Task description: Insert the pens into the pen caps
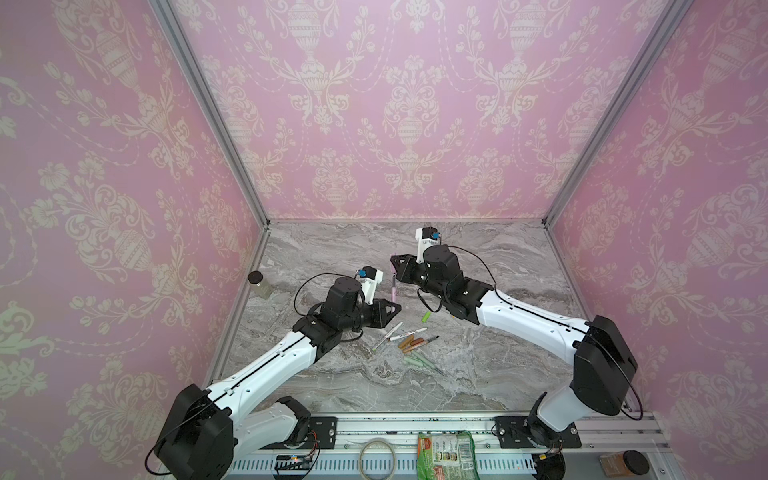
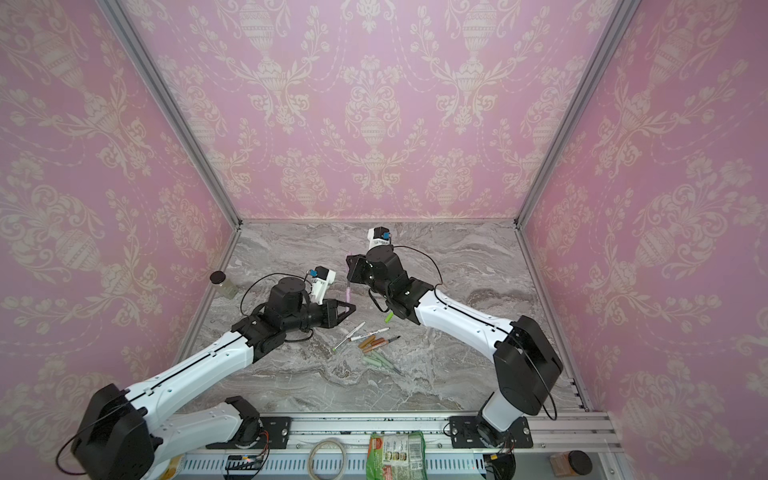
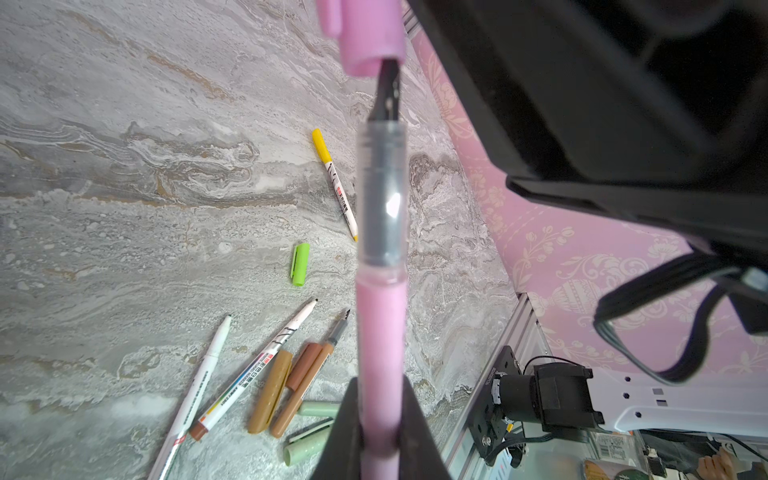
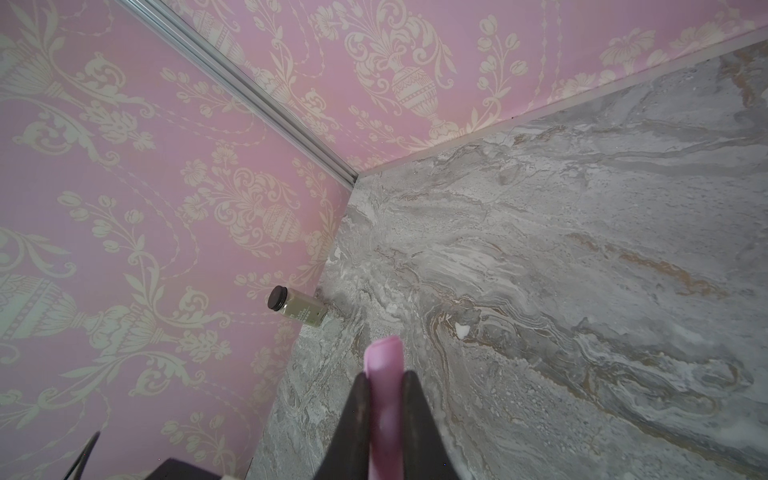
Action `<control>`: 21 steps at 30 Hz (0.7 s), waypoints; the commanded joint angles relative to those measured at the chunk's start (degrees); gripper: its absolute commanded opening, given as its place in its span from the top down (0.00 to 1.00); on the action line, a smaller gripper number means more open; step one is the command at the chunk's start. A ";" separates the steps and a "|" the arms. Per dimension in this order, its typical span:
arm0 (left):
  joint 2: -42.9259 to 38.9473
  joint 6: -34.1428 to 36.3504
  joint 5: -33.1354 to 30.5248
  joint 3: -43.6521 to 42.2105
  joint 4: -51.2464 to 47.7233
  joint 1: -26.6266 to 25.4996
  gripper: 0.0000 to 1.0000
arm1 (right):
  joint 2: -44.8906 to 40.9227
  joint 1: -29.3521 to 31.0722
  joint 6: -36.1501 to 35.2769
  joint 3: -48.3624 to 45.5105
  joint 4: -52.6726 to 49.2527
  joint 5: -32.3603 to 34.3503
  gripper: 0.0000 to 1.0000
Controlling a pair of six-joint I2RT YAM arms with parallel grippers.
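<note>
Alignment explains the hold; left gripper (image 3: 380,399) clamps the pink pen (image 3: 380,328) by its barrel, dark tip free; right gripper (image 4: 384,395) pinches the pink cap (image 3: 370,33), tip at its mouth, above the counter (image 3: 124,208).

The walls (image 1: 407,124) are pink with a cream pattern of urns and flowers. The table (image 1: 498,374) is grey marble veined white and tan. The pink pen (image 3: 380,332) has a black tip and a clear grey neck, and the pink cap (image 3: 370,37) matches its barrel. Among the rest are a bright green cap (image 3: 300,264), a yellow-ended white pen (image 3: 334,183), brown caps (image 3: 270,392) and pale green caps (image 3: 305,451).
</note>
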 commanded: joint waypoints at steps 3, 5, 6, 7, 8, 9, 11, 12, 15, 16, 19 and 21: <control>-1.65 -0.81 -3.49 0.20 2.04 -0.54 1.00 | -3.15 2.00 1.25 -3.28 0.77 1.99 1.00; -2.12 -0.99 -4.57 0.33 2.29 -0.55 1.00 | -3.51 2.33 1.26 -3.74 0.73 2.46 1.00; -2.38 -1.02 -5.05 0.57 2.34 -0.56 1.00 | -3.73 2.49 1.26 -3.96 0.72 2.59 1.00; -2.68 -0.98 -5.40 0.64 2.54 -0.56 1.00 | -3.90 2.52 1.25 -4.11 0.72 2.62 1.00; -2.95 -0.96 -5.86 0.91 2.60 -0.55 1.00 | -4.02 2.66 1.17 -4.30 0.67 2.74 1.00; -3.17 -1.01 -6.21 1.02 2.66 -0.56 1.00 | -4.10 2.77 1.12 -4.43 0.64 2.69 1.00; -3.27 -0.64 -6.42 1.50 2.74 -0.46 1.00 | -4.26 2.84 1.04 -4.80 0.53 2.59 1.00; -3.05 -0.27 -6.31 1.49 2.84 -0.48 1.00 | -4.28 2.86 0.96 -4.98 0.55 2.51 1.00; -1.99 1.23 -5.85 4.89 3.13 -0.40 1.00 | -4.13 3.26 1.32 -5.63 0.21 1.45 1.00; -1.52 2.02 -5.74 5.75 3.00 -0.42 1.00 | -4.02 3.38 1.45 -5.83 0.03 0.95 1.00; 0.15 5.50 -5.04 9.28 1.85 -0.30 1.00 | -3.99 3.55 1.22 -6.63 -1.10 -1.61 1.00; 1.16 8.66 -4.69 11.99 0.18 -0.21 1.00 | -4.18 3.60 0.70 -6.99 -2.38 -3.35 1.00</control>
